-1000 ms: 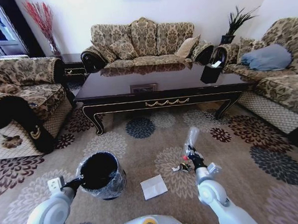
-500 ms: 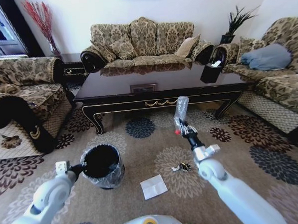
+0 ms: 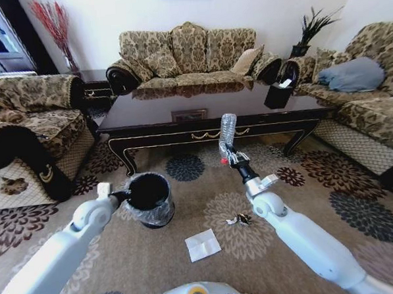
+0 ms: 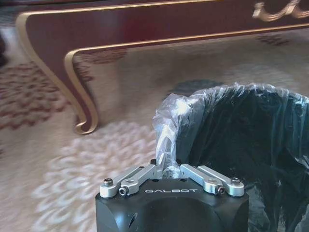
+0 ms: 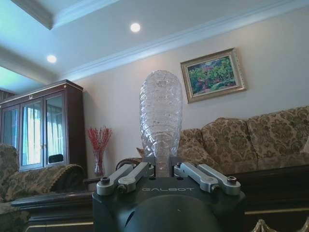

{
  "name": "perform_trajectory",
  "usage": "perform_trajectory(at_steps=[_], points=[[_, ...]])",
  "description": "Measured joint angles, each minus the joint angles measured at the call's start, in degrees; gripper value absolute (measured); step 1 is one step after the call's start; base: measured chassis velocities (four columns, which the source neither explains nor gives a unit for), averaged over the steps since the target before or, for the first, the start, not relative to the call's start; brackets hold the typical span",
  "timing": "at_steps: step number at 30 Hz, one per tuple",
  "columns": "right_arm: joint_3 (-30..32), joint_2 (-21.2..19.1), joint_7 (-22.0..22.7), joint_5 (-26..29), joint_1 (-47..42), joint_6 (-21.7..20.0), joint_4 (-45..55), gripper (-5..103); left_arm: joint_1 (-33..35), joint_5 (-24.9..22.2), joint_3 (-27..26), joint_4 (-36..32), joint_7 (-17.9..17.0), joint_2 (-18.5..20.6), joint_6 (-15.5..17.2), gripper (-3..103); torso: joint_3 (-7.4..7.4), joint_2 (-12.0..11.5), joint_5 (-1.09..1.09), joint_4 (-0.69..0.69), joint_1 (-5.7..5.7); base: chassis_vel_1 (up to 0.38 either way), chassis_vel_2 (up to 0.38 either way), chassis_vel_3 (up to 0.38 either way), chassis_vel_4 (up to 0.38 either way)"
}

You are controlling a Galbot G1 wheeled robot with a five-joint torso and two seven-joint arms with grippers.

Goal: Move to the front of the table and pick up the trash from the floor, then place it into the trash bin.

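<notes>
My left gripper [image 3: 124, 195] is shut on the rim and crinkly liner of the black trash bin [image 3: 148, 199]; the left wrist view shows the fingers pinching the liner [image 4: 166, 145]. My right gripper [image 3: 231, 159] is shut on the neck of a clear plastic bottle [image 3: 227, 131], held upside down in front of the table [image 3: 155, 113]. The right wrist view shows the same bottle [image 5: 161, 116] standing between the fingers. The trash, a white paper sheet [image 3: 203, 245], lies flat on the carpet. Small scraps [image 3: 240, 219] lie to its right, under my right arm.
Patterned sofas stand left [image 3: 30, 116], behind [image 3: 188, 55] and right [image 3: 372, 105] of the table. A small dark box with white tissue [image 3: 279, 93] sits on the table's right end. A curved table leg [image 4: 79, 96] is close beside the bin. Open carpet lies between me and the table.
My right arm has lifted the bottle up and forward toward the table's front. My left arm has carried the bin forward and to the right, nearer the table.
</notes>
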Motion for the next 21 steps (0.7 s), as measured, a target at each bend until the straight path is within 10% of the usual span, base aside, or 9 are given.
perform_trajectory(at_steps=[21], points=[[0.0, 3.0, 0.4, -0.3, 1.4, -0.2, -3.9, 14, -18.8, -1.0, 16.4, 9.9, -3.2, -16.1, 1.3, 3, -0.01, 0.0, 0.01, 0.00, -0.01, 0.000, 0.000, 0.000, 0.000]])
